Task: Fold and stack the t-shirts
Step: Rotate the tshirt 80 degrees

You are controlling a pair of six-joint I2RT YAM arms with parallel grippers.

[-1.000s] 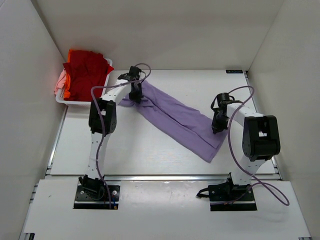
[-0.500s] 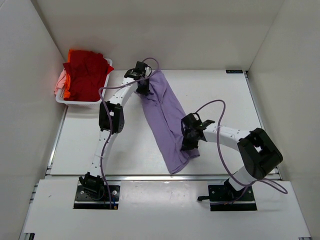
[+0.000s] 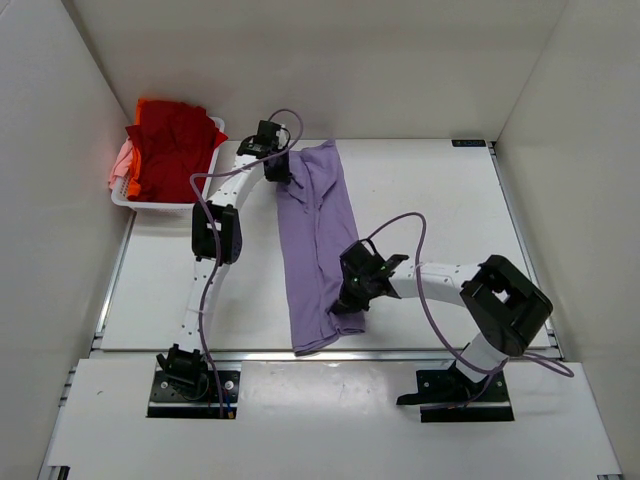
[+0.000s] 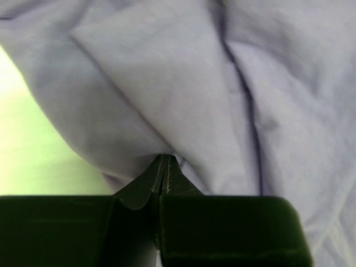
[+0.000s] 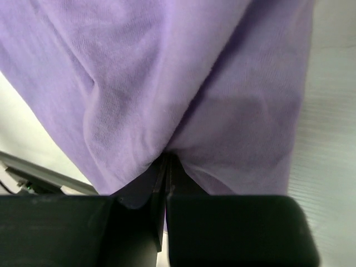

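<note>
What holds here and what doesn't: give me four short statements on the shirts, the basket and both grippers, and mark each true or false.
1. The left gripper is shut on the far end of the lavender t-shirt. True.
2. The right gripper hangs open with nothing between its fingers. False: it is shut on the lavender t-shirt near its near end.
3. A red t-shirt lies on top of the pile in the white basket. True.
4. The lavender t-shirt is in the basket. False: it stretches between the two grippers over the table, outside the basket.
</note>
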